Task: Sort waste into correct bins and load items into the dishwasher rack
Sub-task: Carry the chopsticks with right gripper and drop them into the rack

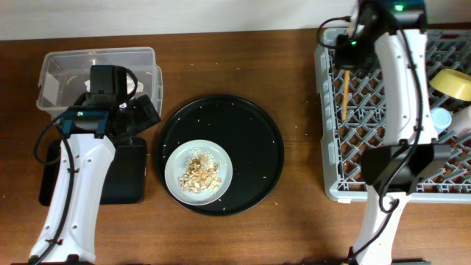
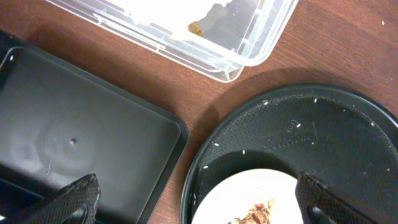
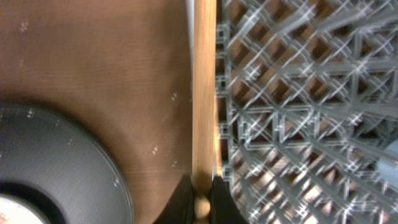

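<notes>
My right gripper (image 1: 346, 57) is shut on a wooden chopstick (image 1: 344, 92) (image 3: 204, 93) over the far left part of the grey dishwasher rack (image 1: 368, 158). The rack also holds a yellow bowl (image 1: 452, 82), a light blue cup (image 1: 440, 118) and a white cup (image 1: 464, 118). My left gripper (image 1: 145, 110) (image 2: 208, 202) is open and empty, between the clear tub (image 1: 66, 62) (image 2: 249, 50) and the flat black tray (image 1: 129, 173) (image 2: 81, 137). A round plate (image 1: 176, 165) (image 2: 249, 186) holds beige food scraps (image 1: 201, 175). A small gold-brown bit (image 2: 196, 27) lies in the tub.
The plate sits on a big round black tray (image 1: 243, 132) (image 2: 323, 137) in the middle of the wooden table. Crumbs are scattered on the tray. The left arm's body covers part of the flat black tray and the tub's near side.
</notes>
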`<act>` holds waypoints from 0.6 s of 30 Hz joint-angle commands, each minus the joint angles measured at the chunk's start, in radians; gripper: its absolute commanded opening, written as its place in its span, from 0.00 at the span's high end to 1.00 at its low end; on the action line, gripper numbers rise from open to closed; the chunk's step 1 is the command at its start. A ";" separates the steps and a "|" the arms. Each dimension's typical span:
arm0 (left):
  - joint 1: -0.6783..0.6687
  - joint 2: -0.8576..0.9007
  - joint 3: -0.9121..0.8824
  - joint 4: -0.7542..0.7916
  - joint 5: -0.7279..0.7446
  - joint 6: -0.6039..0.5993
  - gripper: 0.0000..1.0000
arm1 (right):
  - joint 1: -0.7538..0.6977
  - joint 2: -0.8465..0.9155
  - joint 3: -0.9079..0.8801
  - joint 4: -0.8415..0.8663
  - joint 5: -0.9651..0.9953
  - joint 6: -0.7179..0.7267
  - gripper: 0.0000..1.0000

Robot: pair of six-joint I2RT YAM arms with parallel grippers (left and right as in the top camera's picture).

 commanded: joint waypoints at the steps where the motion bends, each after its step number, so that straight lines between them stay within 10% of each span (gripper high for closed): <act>1: 0.000 -0.006 0.011 0.003 -0.004 -0.010 0.01 | -0.063 0.000 -0.098 0.097 0.002 -0.031 0.96; 10: 0.000 -0.006 0.011 0.003 -0.003 -0.010 0.01 | -0.073 -0.002 -0.362 0.290 -0.111 -0.086 0.67; 18: 0.000 -0.006 0.011 0.003 -0.003 -0.010 0.01 | -0.040 -0.281 -0.362 -0.140 -0.179 0.001 0.61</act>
